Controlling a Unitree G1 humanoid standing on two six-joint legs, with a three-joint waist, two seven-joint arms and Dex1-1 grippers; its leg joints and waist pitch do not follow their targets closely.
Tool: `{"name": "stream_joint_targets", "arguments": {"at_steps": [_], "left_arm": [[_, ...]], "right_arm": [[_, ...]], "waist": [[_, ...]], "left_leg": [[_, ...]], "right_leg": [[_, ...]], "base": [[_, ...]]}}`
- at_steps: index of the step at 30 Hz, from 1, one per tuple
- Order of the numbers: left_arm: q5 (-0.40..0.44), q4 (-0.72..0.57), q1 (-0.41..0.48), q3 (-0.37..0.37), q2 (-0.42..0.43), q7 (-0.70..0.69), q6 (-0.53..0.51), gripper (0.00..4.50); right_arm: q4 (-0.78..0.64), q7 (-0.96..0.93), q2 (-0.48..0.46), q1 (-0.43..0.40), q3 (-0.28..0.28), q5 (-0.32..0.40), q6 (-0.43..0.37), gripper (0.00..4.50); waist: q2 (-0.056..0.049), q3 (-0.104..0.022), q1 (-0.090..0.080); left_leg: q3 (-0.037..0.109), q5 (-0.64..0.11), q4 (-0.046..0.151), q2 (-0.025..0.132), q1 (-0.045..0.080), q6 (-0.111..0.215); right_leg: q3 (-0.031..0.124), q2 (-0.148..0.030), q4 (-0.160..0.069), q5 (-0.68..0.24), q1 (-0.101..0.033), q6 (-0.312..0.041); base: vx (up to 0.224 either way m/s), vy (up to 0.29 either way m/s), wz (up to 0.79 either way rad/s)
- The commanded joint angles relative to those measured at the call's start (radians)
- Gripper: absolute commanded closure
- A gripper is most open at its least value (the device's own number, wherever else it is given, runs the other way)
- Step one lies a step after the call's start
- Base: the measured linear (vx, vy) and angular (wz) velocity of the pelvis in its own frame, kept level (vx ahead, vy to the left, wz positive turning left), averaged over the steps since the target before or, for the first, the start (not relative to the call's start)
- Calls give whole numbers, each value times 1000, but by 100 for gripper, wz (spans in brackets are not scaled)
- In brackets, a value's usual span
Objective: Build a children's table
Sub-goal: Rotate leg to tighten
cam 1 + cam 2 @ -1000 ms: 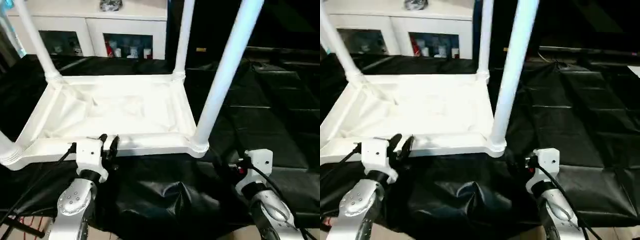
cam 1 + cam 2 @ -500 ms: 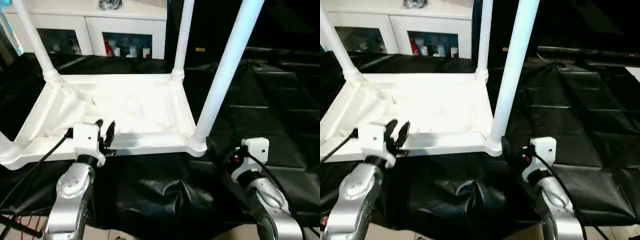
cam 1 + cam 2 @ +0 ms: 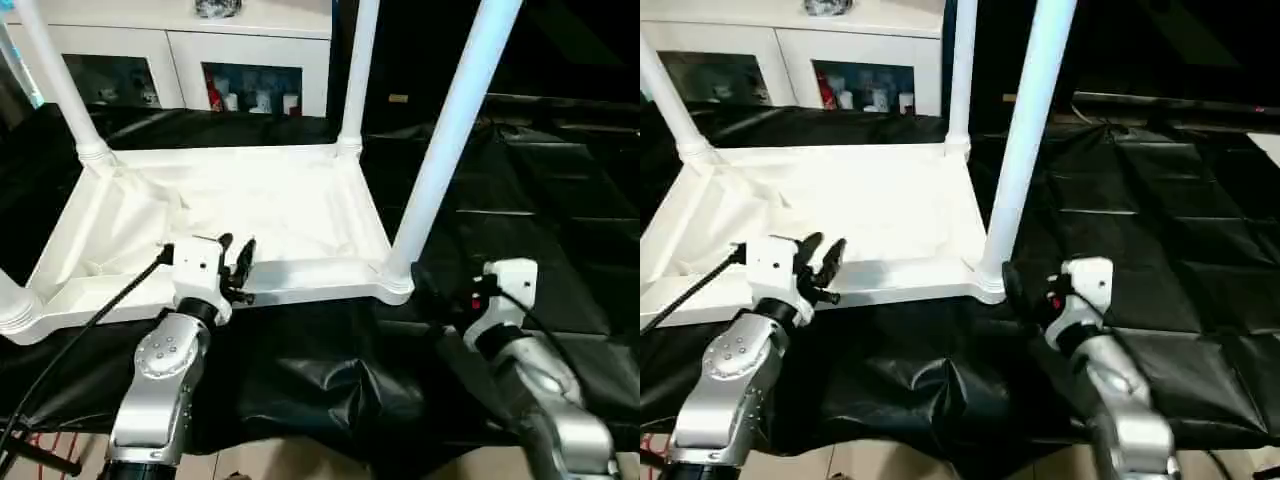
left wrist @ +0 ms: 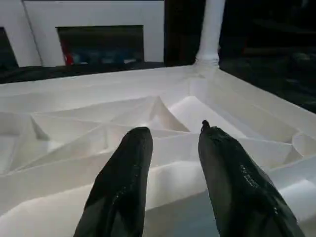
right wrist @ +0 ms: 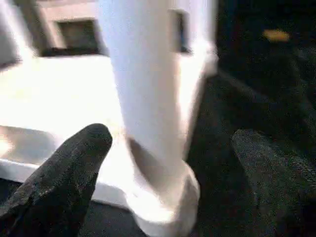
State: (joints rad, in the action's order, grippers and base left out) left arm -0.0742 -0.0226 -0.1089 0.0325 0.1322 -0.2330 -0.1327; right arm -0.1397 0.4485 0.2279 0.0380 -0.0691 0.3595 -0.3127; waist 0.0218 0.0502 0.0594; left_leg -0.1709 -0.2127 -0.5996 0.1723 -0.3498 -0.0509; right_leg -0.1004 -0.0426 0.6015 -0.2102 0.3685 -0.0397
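Note:
The children's table lies upside down on black cloth: its white ribbed tabletop (image 3: 300,215) faces up, with white tube legs standing in the corner sockets. The near-right leg (image 3: 450,130) rises tall beside my right arm. The far-right leg (image 3: 358,70) and far-left leg (image 3: 55,80) stand at the back, and the near-left socket (image 3: 10,305) shows at the edge. My left gripper (image 3: 237,247) hovers over the tabletop's near rim, fingers (image 4: 133,148) apart and empty. My right gripper (image 5: 173,136) is wide open, with the base of the near-right leg just ahead of its fingers (image 5: 84,148), not touching it.
A white glass-door cabinet (image 3: 250,50) stands behind the table. Wrinkled black cloth (image 3: 520,200) covers the surface all around, bunched up in front between my arms. A black cable (image 3: 90,320) runs from my left wrist, and red wires (image 3: 40,450) lie at the near left.
My left gripper has moved right along the near rim and slightly up. My right gripper has closed in on the base of the near-right leg. Both kept their openings.

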Motion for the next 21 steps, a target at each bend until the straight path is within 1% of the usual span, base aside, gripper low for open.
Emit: {"name": "stream_joint_targets", "arguments": {"at_steps": [1,2,3,4,6,7,8,9,10,11,12,13,14,15,16,17,18,19,20,21], "left_arm": [[0,-20,11,-7,5,2,-8,266],[1,-27,18,-8,5,3,-13,266],[-2,-34,24,-11,5,-1,-22,266],[-4,-38,27,-13,6,-6,-27,266],[-9,-45,32,-23,10,-26,-23,266],[-10,-51,33,-27,13,-34,-26,266],[-10,-54,32,-28,16,-36,-30,266],[-11,-57,32,-27,17,-37,-34,266],[-22,-60,33,-27,20,-47,-42,266],[-23,-63,36,-33,28,-60,-47,266],[-21,-63,38,-43,36,-74,-50,266],[-22,-64,42,-50,41,-85,-55,266],[-22,-64,43,-53,43,-89,-57,266],[-19,-63,43,-56,45,-91,-61,266],[-17,-63,43,-58,46,-92,-64,266],[-13,-60,41,-61,47,-92,-69,266],[-6,-58,39,-71,54,-100,-71,266],[-7,-58,37,-73,55,-101,-74,266],[-8,-60,37,-74,55,-103,-76,266],[-8,-60,34,-78,60,-107,-77,266]], "right_arm": [[6,2,15,29,-37,17,2,0],[21,-17,13,46,-61,19,-5,0],[33,-22,13,61,-69,17,-2,0],[41,-20,12,72,-71,18,-4,0],[62,-8,12,92,-68,18,1,0],[80,-5,7,108,-69,25,1,0],[90,-4,4,117,-71,33,-1,0],[95,-1,3,123,-71,38,-1,0],[97,11,9,127,-65,46,-5,0],[99,33,14,128,-53,54,-14,0],[105,60,23,129,-34,54,-22,0],[115,83,31,130,-11,39,-26,0],[119,93,34,131,-1,33,-28,0],[130,105,33,134,14,24,-28,0],[137,112,32,137,22,19,-28,0],[154,119,26,145,34,13,-23,0],[171,133,20,154,63,6,-21,0],[173,138,19,156,73,5,-19,0],[171,143,18,155,80,5,-18,0],[170,146,17,154,83,6,-17,0]], "waist": [[6,-49,9],[7,-49,9],[10,-49,8],[10,-50,9],[11,-50,10],[22,-49,13],[19,-49,14],[17,-50,15],[18,-49,17],[16,-51,19],[17,-51,20],[13,-50,23],[14,-52,23],[11,-51,23],[13,-52,26],[10,-51,26],[8,-50,27],[7,-50,26],[5,-50,26],[7,-50,26]], "left_leg": [[28,-102,73,74,-1,80],[28,-100,73,75,-1,77],[28,-98,73,75,-2,71],[28,-99,73,76,1,68],[28,-110,73,74,0,64],[27,-110,73,74,1,65],[28,-111,74,74,0,64],[27,-113,74,76,2,61],[27,-107,73,76,2,58],[27,-96,73,77,3,59],[27,-90,73,77,2,61],[27,-84,73,76,2,62],[27,-84,72,76,2,63],[26,-90,72,76,2,61],[26,-92,71,76,2,59],[27,-95,73,77,2,54],[28,-102,73,76,2,52],[29,-107,74,77,1,48],[29,-110,74,77,1,46],[29,-117,74,77,1,44]], "right_leg": [[77,-120,-78,-199,-37,-110],[77,-119,-79,-195,-37,-112],[77,-118,-77,-183,-37,-116],[77,-119,-75,-178,-37,-120],[77,-120,-77,-187,-37,-123],[77,-121,-78,-199,-37,-119],[77,-123,-77,-204,-38,-121],[77,-123,-78,-210,-37,-122],[77,-121,-78,-196,-36,-122],[78,-120,-74,-171,-38,-121],[78,-119,-72,-159,-37,-122],[78,-119,-70,-144,-37,-125],[77,-120,-70,-140,-39,-128],[77,-119,-72,-138,-37,-133],[78,-122,-71,-138,-40,-135],[78,-122,-72,-141,-39,-138],[77,-121,-72,-148,-39,-139],[77,-121,-73,-155,-41,-136],[77,-121,-73,-157,-41,-136],[77,-121,-75,-160,-41,-133]], "base": [[0,0,0],[0,0,0],[0,0,0],[0,0,0],[0,0,0],[0,0,0],[0,0,0],[0,0,0],[0,0,0],[0,0,0],[0,0,0],[0,0,0],[0,0,0],[0,0,0],[0,0,0],[0,0,0],[0,0,0],[0,0,0],[0,0,0],[0,0,0]]}}
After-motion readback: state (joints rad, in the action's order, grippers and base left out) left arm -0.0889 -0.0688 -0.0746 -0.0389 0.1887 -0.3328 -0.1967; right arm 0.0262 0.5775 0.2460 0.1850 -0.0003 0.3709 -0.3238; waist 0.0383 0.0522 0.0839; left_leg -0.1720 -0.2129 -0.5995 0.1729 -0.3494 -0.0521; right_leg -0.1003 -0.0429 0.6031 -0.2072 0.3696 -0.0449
